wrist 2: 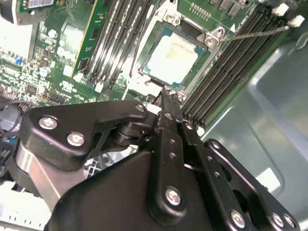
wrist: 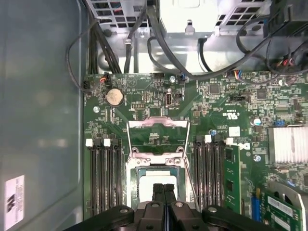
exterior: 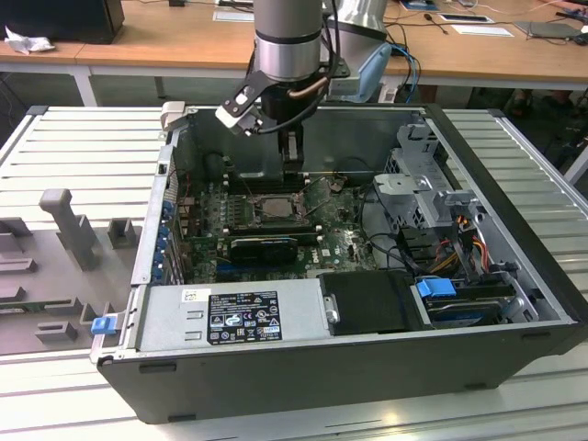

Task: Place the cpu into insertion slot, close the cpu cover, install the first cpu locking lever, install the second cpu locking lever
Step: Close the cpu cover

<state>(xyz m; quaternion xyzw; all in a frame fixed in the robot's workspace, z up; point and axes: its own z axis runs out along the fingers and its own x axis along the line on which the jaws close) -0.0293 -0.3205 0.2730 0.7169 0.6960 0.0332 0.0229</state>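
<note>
The cpu lies flat in the insertion slot, pale face up, and it also shows in the first wrist view. The cpu cover is swung open past the slot's far edge, with green board visible through its cut-out. My gripper is shut, its fingers pressed together with nothing visible between them. Its tip hangs at the slot's edge, over the cpu's near side. In the exterior view the gripper reaches down into the open computer case, just behind the slot. Two thin locking levers stand loose beside the slot.
Black memory slots flank the socket on both sides. Cable bundles hang beyond the board. The grey case wall is close on one side. A power supply and a drive cage crowd the case.
</note>
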